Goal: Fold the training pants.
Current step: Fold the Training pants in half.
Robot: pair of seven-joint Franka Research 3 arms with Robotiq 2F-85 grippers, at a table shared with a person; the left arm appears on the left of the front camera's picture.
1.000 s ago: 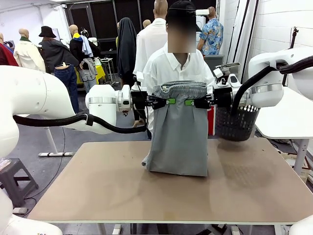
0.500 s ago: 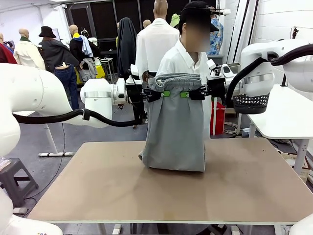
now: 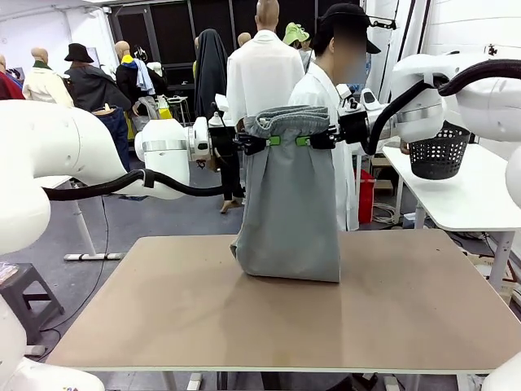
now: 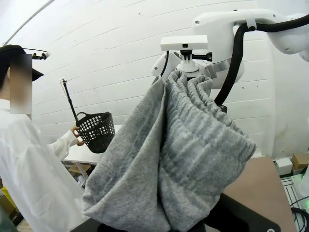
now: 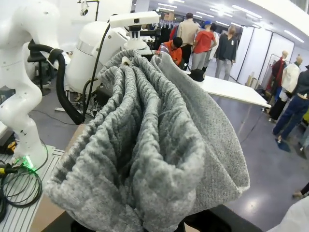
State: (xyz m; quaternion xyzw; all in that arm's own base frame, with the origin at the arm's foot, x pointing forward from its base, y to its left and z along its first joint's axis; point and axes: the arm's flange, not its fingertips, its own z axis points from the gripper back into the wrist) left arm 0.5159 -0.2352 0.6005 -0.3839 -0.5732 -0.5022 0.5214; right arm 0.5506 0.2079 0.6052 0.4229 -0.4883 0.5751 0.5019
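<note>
The light grey training pants [image 3: 291, 204] hang upright over the middle of the table, their lower end bunched on the tabletop [image 3: 269, 318]. My left gripper [image 3: 269, 141] is shut on the left side of the gathered waistband. From the opposite side my right gripper [image 3: 306, 141] is shut on the waistband's right side. Both wrist views look along the ribbed waistband, pants [image 4: 178, 159] in the left wrist view and pants [image 5: 145, 145] in the right wrist view, with my own fingers hidden under the fabric.
A person in a white shirt [image 3: 326, 90] stands behind the pants at the far side and holds a black mesh basket [image 3: 440, 151] over a white side table [image 3: 456, 195] at the right. The brown tabletop around the pants is bare.
Both grippers have lifted the waistband higher, so the pants hang longer. The person has moved to the right and carried the basket over to the side table.
</note>
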